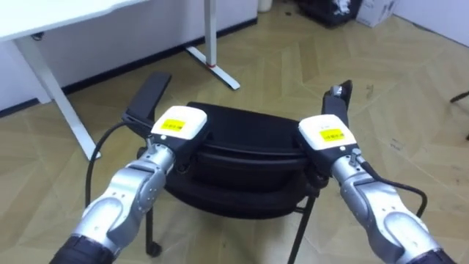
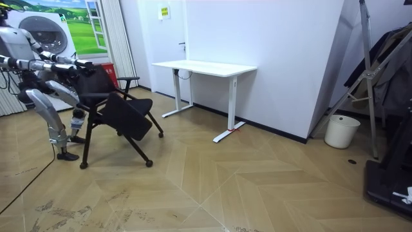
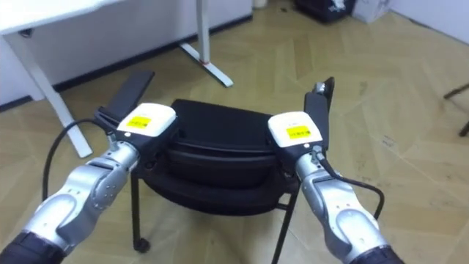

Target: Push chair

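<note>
Atop black chair (image 1: 242,143) backrest: left hand (image 1: 178,125) and right hand (image 1: 325,134), seat just beyond them; grasp impossible to tell. Room view adds: chair directly before robot, well apart from white desk (image 2: 206,67).

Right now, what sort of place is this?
Probably an office-like room: a white rectangular desk on white metal legs, a black office chair with armrests, and a white round bin.

Bright, even indoor light fills the room, washing out the white wall (image 2: 283,58) and desk (image 2: 206,66) across the upper frame. A soft sheen spreads over the wood floor (image 2: 257,180) below, and only faint shadows lie beneath the black chair (image 2: 119,109) at left.
</note>
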